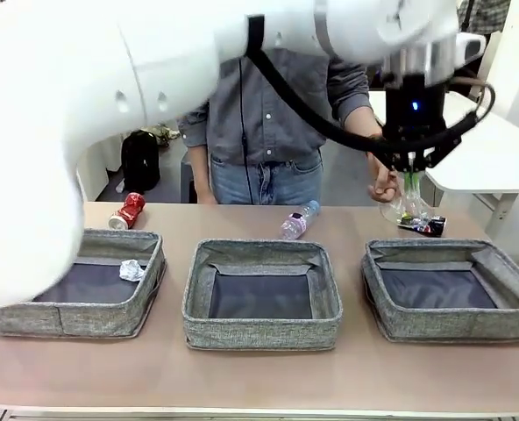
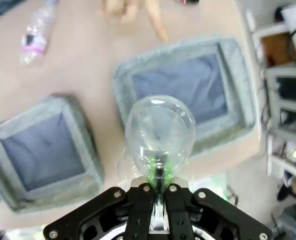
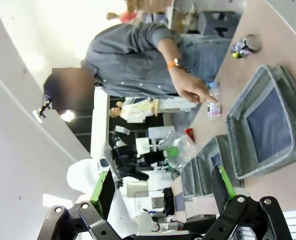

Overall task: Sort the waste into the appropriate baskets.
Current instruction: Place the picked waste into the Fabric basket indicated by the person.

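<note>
My left gripper [image 1: 410, 171] is shut on the rim of a clear plastic cup [image 1: 408, 207], which hangs above the right basket [image 1: 452, 250], well short of the person's hand [image 1: 382, 184]. The left wrist view shows the cup [image 2: 158, 132] pinched between the shut green pads of that gripper [image 2: 158, 172], above the right basket's near wall [image 2: 163, 52]. A crushed dark can [image 1: 428, 226], a pink-labelled bottle [image 1: 298, 220] and a red can [image 1: 130, 210] lie on the table. The paper ball [image 1: 132, 269] sits in the left basket [image 1: 110, 237]. My right gripper [image 3: 163, 187] is open and holds nothing.
The middle basket [image 1: 259, 250] has nothing in it. The person stands at the far side; in the right wrist view a hand [image 3: 190, 90] points at the bottle [image 3: 214, 105]. A white side table [image 1: 496, 149] stands at the far right.
</note>
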